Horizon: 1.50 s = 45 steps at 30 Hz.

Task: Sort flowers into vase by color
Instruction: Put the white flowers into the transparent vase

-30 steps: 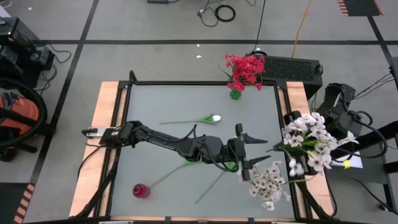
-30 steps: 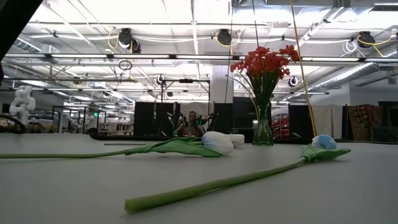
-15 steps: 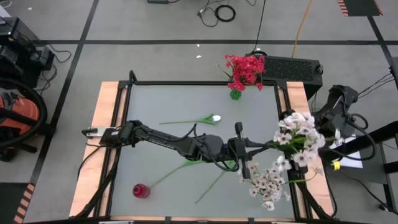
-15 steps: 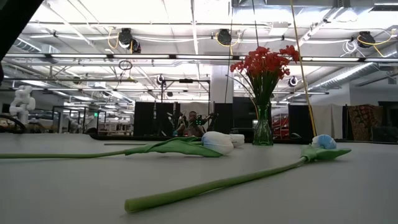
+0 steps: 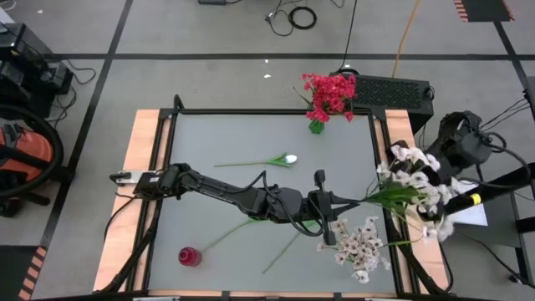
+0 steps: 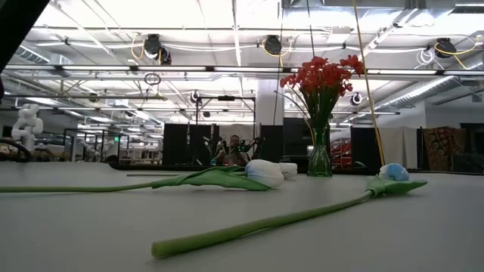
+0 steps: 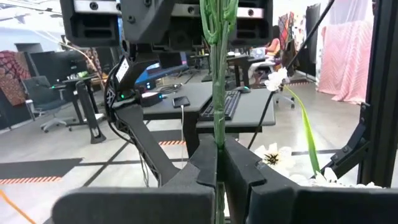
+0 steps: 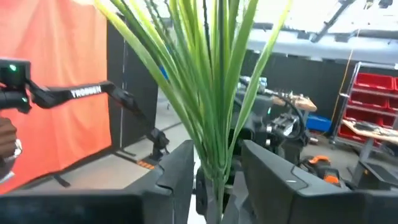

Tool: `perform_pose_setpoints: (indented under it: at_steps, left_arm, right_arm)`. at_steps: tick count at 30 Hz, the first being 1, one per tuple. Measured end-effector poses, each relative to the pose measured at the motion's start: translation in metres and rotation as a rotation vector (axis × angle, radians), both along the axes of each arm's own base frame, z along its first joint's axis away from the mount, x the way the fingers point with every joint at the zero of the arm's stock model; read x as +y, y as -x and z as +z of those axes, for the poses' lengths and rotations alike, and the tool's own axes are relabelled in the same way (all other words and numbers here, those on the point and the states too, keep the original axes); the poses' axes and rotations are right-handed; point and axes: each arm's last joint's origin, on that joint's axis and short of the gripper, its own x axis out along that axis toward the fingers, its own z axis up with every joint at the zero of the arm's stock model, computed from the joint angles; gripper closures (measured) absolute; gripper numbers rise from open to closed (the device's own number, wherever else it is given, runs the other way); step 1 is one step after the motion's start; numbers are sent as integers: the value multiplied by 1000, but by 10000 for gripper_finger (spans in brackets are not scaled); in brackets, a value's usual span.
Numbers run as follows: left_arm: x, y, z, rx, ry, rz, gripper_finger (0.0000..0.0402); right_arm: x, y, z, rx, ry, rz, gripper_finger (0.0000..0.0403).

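My left gripper (image 5: 340, 201) reaches level over the table's right half, shut on the stem of a white flower spray (image 5: 411, 177). The spray's green leaves (image 5: 393, 196) fan out toward the right edge. My right gripper (image 8: 216, 167) faces the left one from the right edge; its fingers stand apart on either side of the leaf bundle (image 8: 211, 93). Red flowers (image 5: 328, 94) stand in a vase (image 6: 319, 159) at the far edge. On the table are a white tulip (image 5: 288, 159), a red vase (image 5: 190, 257) and a pale pink-white spray (image 5: 359, 248). My left gripper pinches the spray's thin green stem (image 7: 217, 140) between its two fingers, below the leaves. The fingers come level from the table's left side and the stem runs on past their tips toward the right arm. The spray is lifted clear of the table.
A second tulip (image 6: 393, 172) lies on its long stem (image 5: 284, 249) near the front, partly under the left arm. The right arm (image 5: 460, 150) stands beyond the table's right rail (image 5: 393, 142). Bare table lies at the far left and middle.
My left gripper has shut on the spray's stem, staying where it was. The right arm has drawn back toward the table's right edge, and the white blossoms have swung out that way, some dropping lower.
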Motion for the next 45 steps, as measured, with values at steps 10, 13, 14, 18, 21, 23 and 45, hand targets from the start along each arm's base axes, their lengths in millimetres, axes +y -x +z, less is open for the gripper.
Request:
perform_pose_setpoints:
  at_steps: [10, 13, 14, 18, 21, 23, 45]
  left_arm:
    - [12, -3, 2, -22, 32, 19, 393]
    - [13, -4, 0, -26, 43, 21, 393]
    - [14, -4, -1, -26, 53, 21, 393]
    - [14, -5, -3, -16, 56, 21, 393]
    - [12, -5, -4, -6, 47, 30, 393]
    - [8, -4, -5, 4, 24, 42, 393]
    - [11, -3, -5, 17, 50, 67, 384]
  right_arm:
    - [13, -15, -7, 27, 103, -17, 254]
    - [16, -23, -6, 15, 95, -45, 244]
    - [16, -25, -5, 11, 93, -54, 244]
    - [15, -29, -5, 9, 84, -82, 268]
    - [12, -27, -7, 38, 67, -76, 291]
    - [11, -23, -10, 73, 57, -26, 297]
    - [16, -31, -9, 72, 42, -90, 218]
